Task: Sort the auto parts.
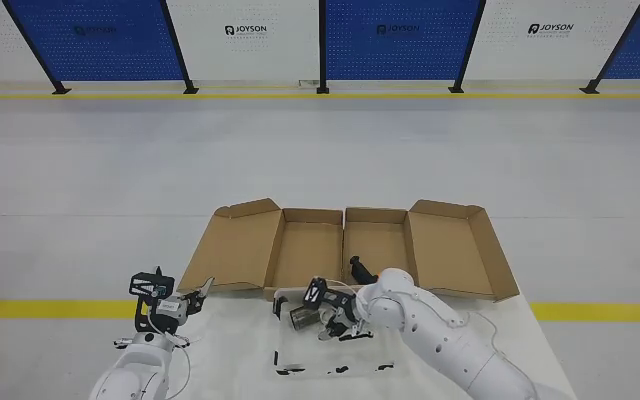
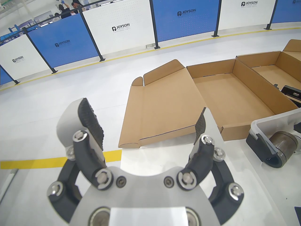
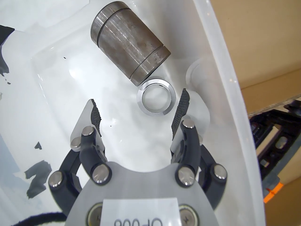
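A dull steel cylinder [image 3: 129, 52] with grooves near its ends lies on its side in a white plastic bin [image 3: 218, 55]. A small bright metal ring [image 3: 156, 98] rests flat against the cylinder's end. My right gripper [image 3: 138, 109] hangs open inside the bin, close to the ring, holding nothing. From above, this gripper [image 1: 330, 320] is in the bin [image 1: 285, 362] beside the cylinder [image 1: 303, 318]. My left gripper [image 2: 143, 118] is open and empty over the table's left edge, also seen from above [image 1: 185, 297]. A black part [image 1: 358, 270] lies in the right cardboard box [image 1: 378, 245].
Two open cardboard boxes stand side by side behind the bin; the left box [image 1: 305, 255] has flaps spread outward. A black patch is on the bin's corner beside the cylinder [image 2: 283, 142]. A black-and-orange part [image 3: 270, 147] lies outside the bin wall.
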`<act>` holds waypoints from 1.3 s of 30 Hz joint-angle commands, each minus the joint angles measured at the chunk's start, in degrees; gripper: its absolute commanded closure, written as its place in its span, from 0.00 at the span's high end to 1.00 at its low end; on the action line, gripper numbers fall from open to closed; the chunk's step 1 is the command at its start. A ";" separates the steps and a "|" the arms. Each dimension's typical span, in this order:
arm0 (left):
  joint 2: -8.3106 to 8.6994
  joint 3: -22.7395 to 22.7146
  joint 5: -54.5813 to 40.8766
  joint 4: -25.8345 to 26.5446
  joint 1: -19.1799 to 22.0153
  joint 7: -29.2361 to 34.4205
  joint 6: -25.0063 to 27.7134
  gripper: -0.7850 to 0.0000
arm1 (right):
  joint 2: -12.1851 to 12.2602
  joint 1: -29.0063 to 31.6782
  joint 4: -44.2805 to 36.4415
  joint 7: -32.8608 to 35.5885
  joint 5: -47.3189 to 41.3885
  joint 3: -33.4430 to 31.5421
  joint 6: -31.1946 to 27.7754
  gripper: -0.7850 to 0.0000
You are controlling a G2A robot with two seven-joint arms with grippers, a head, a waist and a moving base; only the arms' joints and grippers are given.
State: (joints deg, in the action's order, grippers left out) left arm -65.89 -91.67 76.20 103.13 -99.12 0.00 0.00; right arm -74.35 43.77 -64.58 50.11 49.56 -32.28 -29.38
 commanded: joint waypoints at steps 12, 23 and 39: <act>0.00 0.00 0.00 0.00 0.00 0.00 0.00 1.00 | -1.58 -1.00 3.09 0.79 -3.91 1.49 -6.73 0.78; 0.00 0.00 0.00 0.00 0.00 0.00 0.00 1.00 | 1.45 1.31 -1.78 1.20 -7.06 -4.11 -11.29 0.64; 0.00 0.00 0.00 0.00 0.00 0.00 0.00 1.00 | -0.25 0.29 0.30 2.11 -3.30 -0.86 -3.63 0.47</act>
State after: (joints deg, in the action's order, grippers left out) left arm -65.89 -91.67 76.20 103.13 -99.12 0.00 0.00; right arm -74.42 44.17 -64.46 52.36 46.05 -33.41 -33.38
